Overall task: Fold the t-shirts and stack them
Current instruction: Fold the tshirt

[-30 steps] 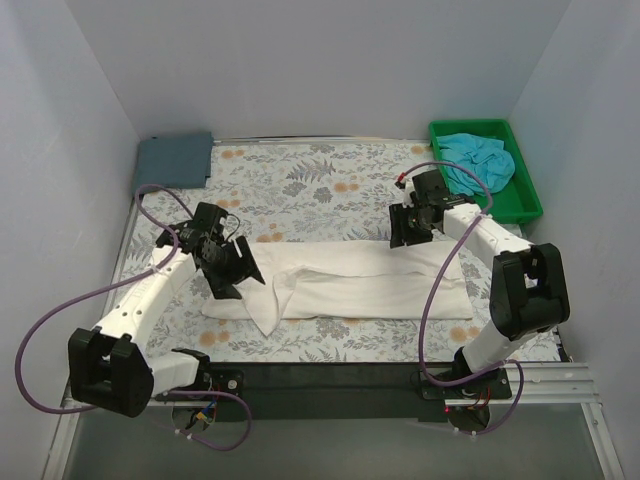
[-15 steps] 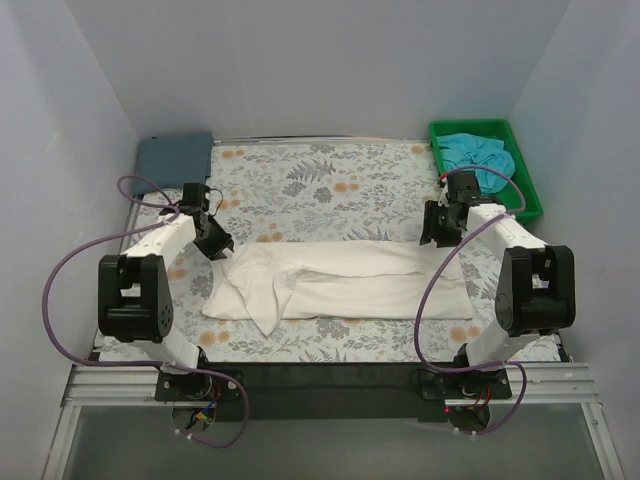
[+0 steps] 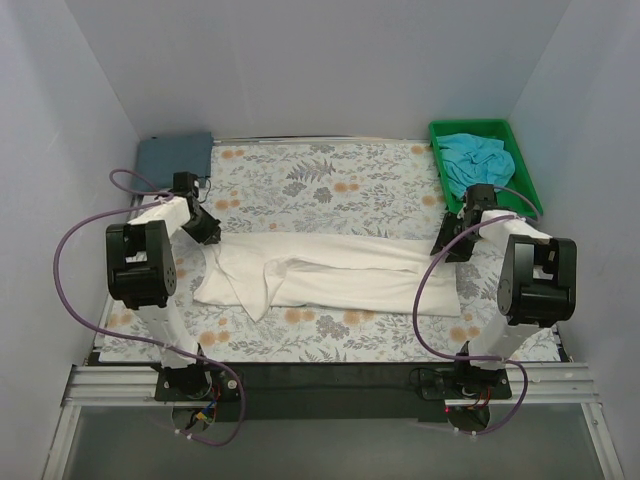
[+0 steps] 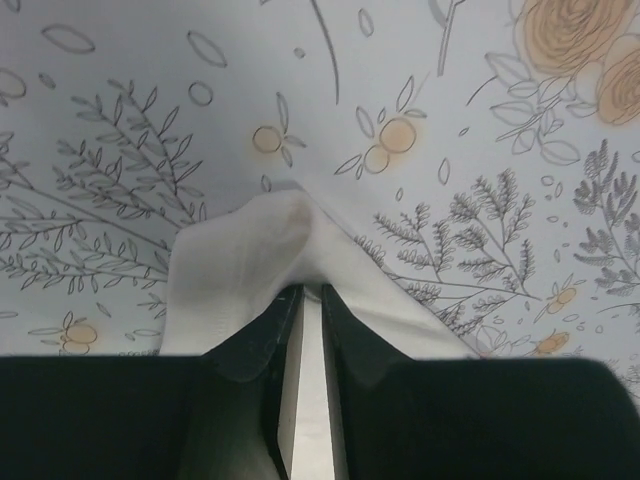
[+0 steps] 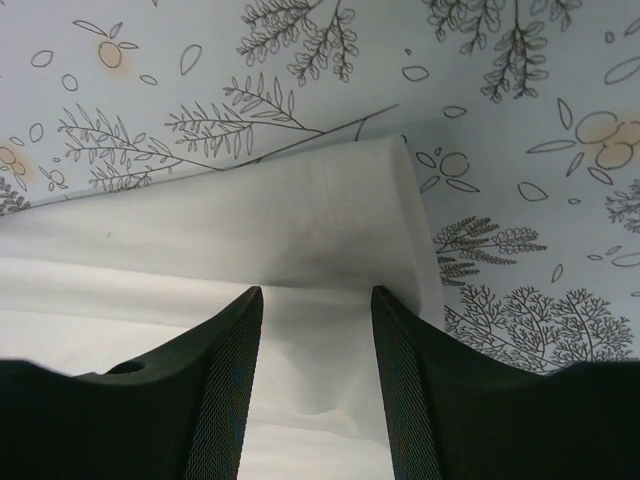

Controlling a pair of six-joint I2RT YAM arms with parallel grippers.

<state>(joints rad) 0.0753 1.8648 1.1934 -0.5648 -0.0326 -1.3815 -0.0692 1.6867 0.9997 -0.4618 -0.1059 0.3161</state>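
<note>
both arms have swung outward in the last second, the white shirt (image 3: 340, 278) still lying long and flat across the cover (image 3: 320, 180), my left claw (image 3: 205, 228) clenched on one end, my right claw (image 3: 450, 243) released over the other, ready for folding.

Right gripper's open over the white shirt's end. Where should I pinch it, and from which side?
Pinch the cream-white t-shirt at its far right corner, right gripper coming from the right end; the folded layers meet there in one clean edge, mirroring the left gripper's pinch.
</note>
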